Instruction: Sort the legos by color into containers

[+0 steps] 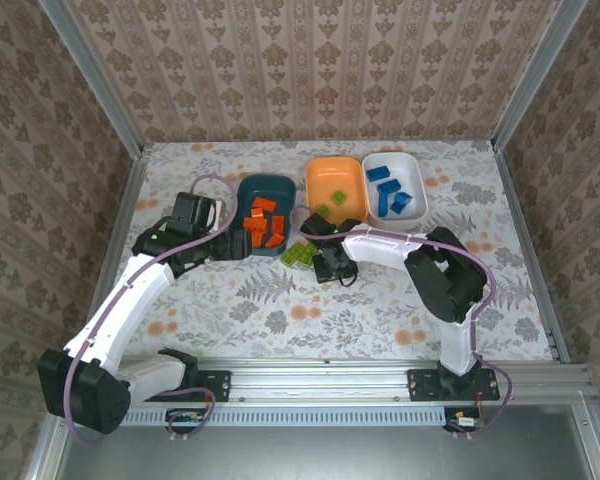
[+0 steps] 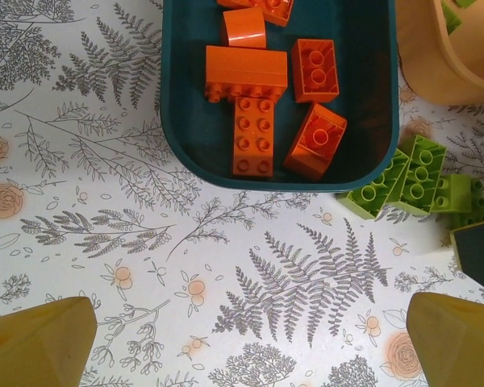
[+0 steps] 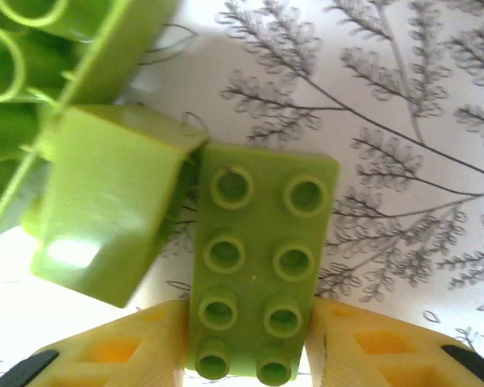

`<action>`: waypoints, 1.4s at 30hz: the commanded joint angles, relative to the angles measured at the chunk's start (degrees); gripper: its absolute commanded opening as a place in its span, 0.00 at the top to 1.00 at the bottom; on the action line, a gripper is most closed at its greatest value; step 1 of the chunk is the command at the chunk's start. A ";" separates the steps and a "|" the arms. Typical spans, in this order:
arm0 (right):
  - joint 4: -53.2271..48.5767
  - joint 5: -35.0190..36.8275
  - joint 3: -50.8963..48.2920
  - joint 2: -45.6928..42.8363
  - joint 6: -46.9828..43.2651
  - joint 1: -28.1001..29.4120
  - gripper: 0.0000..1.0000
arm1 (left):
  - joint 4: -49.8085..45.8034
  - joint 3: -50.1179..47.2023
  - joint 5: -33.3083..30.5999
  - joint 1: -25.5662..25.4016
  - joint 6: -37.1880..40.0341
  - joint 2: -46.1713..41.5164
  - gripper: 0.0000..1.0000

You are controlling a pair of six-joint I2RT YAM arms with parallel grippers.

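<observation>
My right gripper (image 3: pixel 246 355) is closing on a light green eight-stud lego (image 3: pixel 258 266), a yellow finger beside each long side. More green legos (image 3: pixel 105 201) lie touching it on the left. From above, that green cluster (image 1: pixel 298 254) sits just in front of the dark teal container (image 1: pixel 267 180), with my right gripper (image 1: pixel 308 250) at it. The teal container holds several orange legos (image 2: pixel 254 133). My left gripper (image 2: pixel 250 339) hangs open over bare cloth in front of it. The orange container (image 1: pixel 335 170) holds two green legos (image 1: pixel 337 197). The white container (image 1: pixel 405 165) holds blue legos (image 1: pixel 390 195).
The three containers stand in a row at the back middle of a floral tablecloth. Patterned walls with metal posts close in the back and sides. The right arm's dark wrist (image 2: pixel 480 254) shows beside the green legos (image 2: pixel 411 181) in the left wrist view.
</observation>
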 commanded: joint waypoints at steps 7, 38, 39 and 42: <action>-2.03 2.22 -6.19 -7.75 0.76 -2.71 0.60 | 1.58 -0.76 2.01 0.00 -1.76 -0.53 0.00; -1.96 -14.31 16.75 -9.77 -6.82 -19.03 0.63 | 0.97 -5.00 7.48 -8.73 -2.67 4.22 0.00; -1.85 -14.29 18.66 -7.70 -7.35 -19.19 0.63 | 1.21 -5.05 7.23 -9.59 -2.85 4.83 0.00; -2.64 -14.19 25.88 -0.19 -8.81 -19.82 0.63 | 3.03 -5.38 8.00 -11.32 -3.75 6.68 0.00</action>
